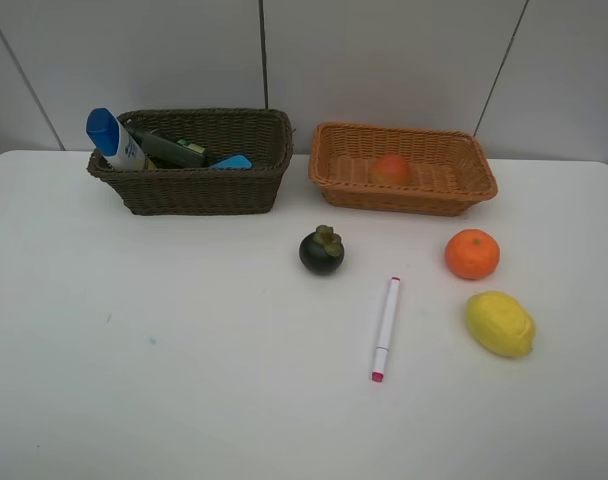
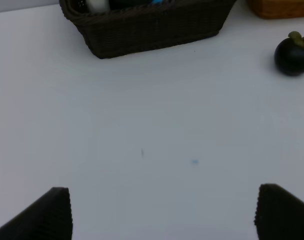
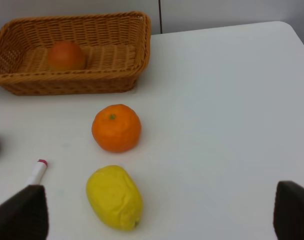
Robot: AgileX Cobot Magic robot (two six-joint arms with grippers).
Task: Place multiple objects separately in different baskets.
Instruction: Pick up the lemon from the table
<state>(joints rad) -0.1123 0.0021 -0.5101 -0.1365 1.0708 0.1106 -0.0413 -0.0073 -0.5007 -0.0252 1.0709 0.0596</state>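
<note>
The dark brown basket (image 1: 199,190) at the back left holds a white bottle with a blue cap (image 1: 111,138), a dark grey-green box bottle (image 1: 167,150) and a bright blue object, mostly hidden. The light orange-tan basket (image 1: 404,195) holds a red-orange fruit (image 1: 390,168). On the table lie a mangosteen (image 1: 322,251), a white pink-tipped marker (image 1: 386,327), an orange (image 1: 472,254) and a lemon (image 1: 500,323). Neither arm shows in the high view. My left gripper (image 2: 162,212) stands open over bare table, short of the dark basket (image 2: 152,27). My right gripper (image 3: 162,215) is open near the lemon (image 3: 114,196) and orange (image 3: 116,128).
The white table (image 1: 134,350) runs to a grey panelled wall behind the baskets. The table's right edge and corner show in the right wrist view, past the tan basket (image 3: 72,82). A small blue speck (image 2: 194,161) marks the table in front of the left gripper.
</note>
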